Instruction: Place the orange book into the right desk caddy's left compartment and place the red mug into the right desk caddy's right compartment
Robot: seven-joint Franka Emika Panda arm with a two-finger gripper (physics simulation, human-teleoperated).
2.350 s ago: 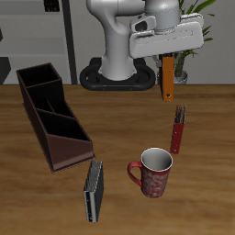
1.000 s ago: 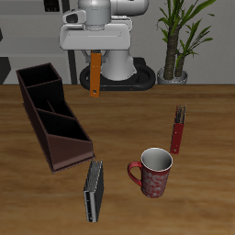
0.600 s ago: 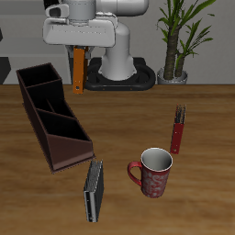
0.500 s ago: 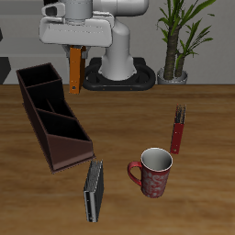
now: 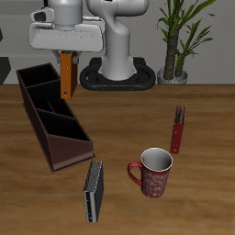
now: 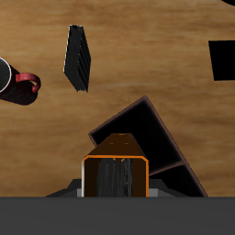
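The right desk caddy (image 5: 52,119) is seen lying long on the desk (image 5: 138,119), its sloped low end toward the front edge. All its sections show only black interior; nothing is seen inside the left compartment (image 5: 69,147) or the right compartment (image 5: 39,79).

The orange book (image 5: 67,75) is held upright in the air above the caddy's far, tall end, clamped at its top edge by the fingers (image 5: 66,53), which are closed on it. In the wrist view the book (image 6: 116,174) is seen end-on, with the caddy (image 6: 147,138) below.

The red mug (image 5: 152,173) stands on the desk near the front edge, white inside and empty. A grey-black book (image 5: 94,191) lies between mug and caddy. A red book (image 5: 177,129) stands farther back.

No writing can be read anywhere.
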